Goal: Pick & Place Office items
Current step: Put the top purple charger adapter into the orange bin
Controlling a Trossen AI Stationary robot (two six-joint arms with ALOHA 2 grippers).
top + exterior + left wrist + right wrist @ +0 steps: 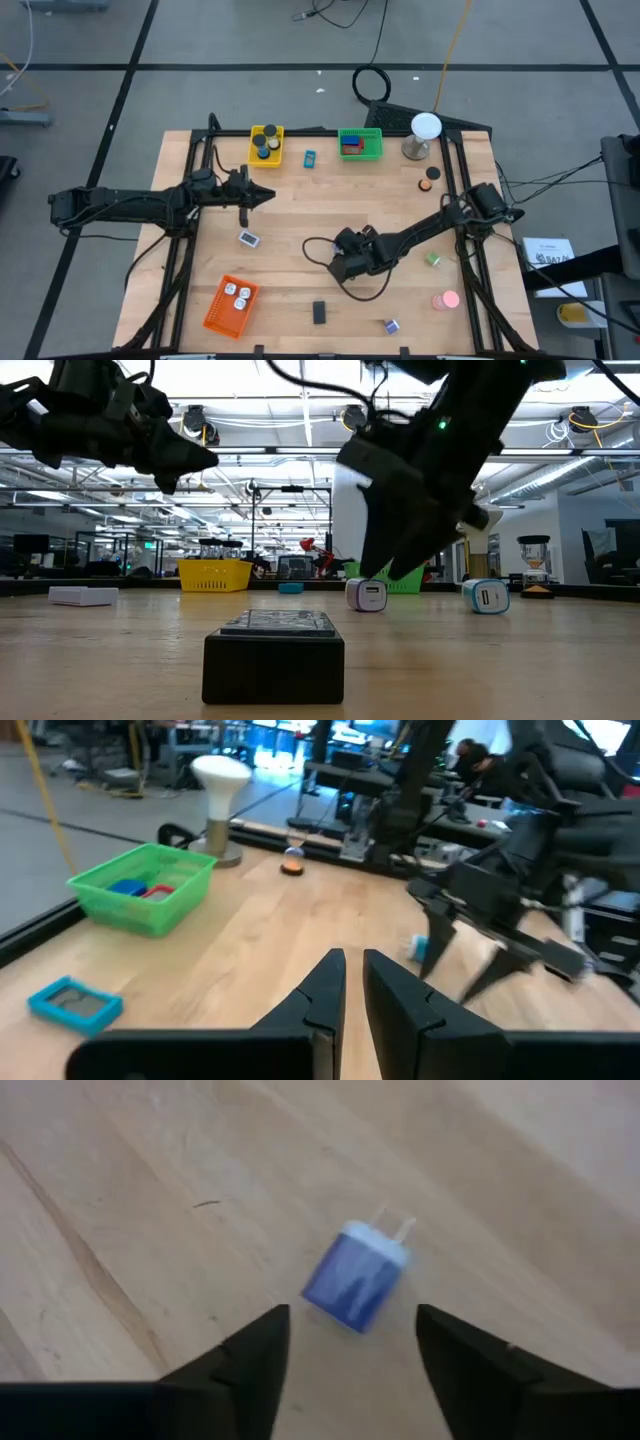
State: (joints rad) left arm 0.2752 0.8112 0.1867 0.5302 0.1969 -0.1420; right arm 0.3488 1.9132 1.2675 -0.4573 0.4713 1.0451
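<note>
Nearly closed left gripper (353, 988) faces green basket (150, 910) and cyan piece (75, 1003).

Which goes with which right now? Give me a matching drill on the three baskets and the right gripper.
Column one:
1. yellow basket
2. green basket
3. orange basket
4. right gripper

Column two:
A. white bits inside
B. open over a blue plug piece
C. black discs inside
D. blue and red blocks inside

Pairs: 1-C, 2-D, 3-A, 4-B
</note>
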